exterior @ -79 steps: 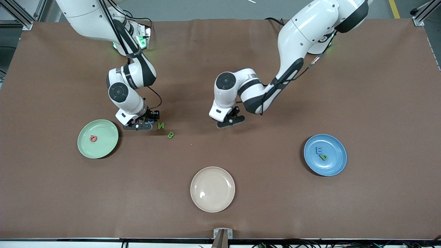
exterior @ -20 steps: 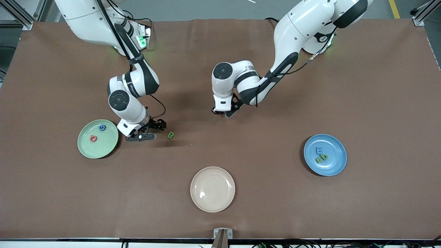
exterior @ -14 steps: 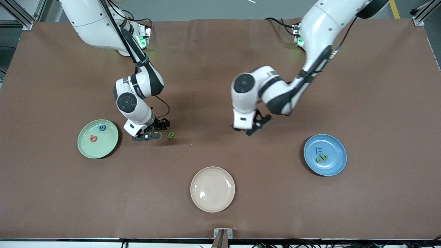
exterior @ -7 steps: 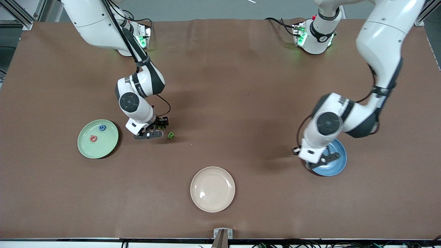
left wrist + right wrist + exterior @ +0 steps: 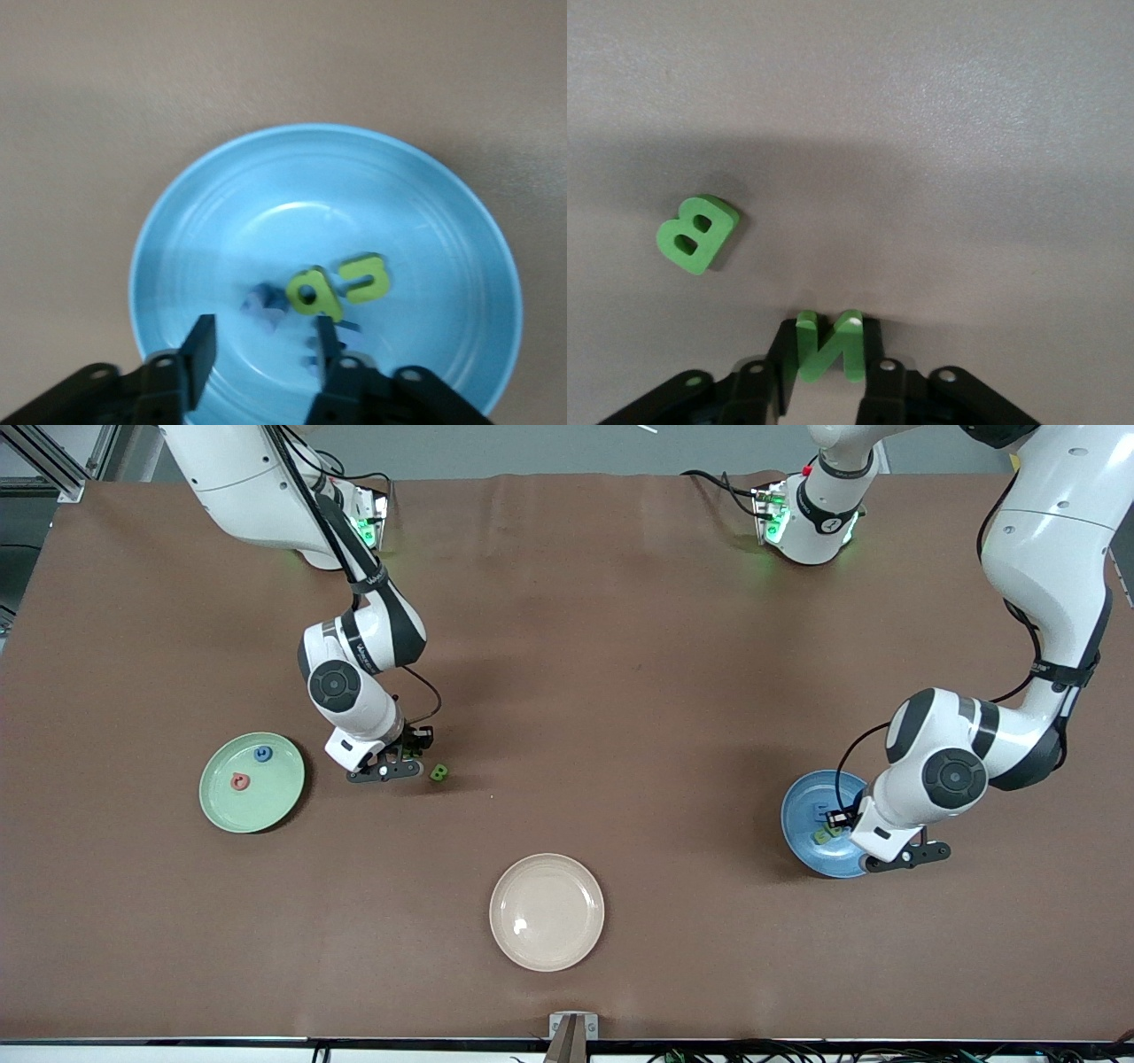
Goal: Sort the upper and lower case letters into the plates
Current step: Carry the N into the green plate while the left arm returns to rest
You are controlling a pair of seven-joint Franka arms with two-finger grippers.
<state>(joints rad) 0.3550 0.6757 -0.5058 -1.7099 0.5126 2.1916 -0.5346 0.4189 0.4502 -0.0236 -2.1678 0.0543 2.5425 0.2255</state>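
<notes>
Bright, even overhead light — soft shadows under both arms; left wrist view slightly blurred.

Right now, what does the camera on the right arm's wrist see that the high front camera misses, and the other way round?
Only the right wrist view shows the right tool closing on a small chunky green letter N. Only the front view shows the pale mint green plate, the mid blue plate, the cream-beige plate and the left tool over the blue plate. Both show the small chunky green letter B on the brown table.
</notes>
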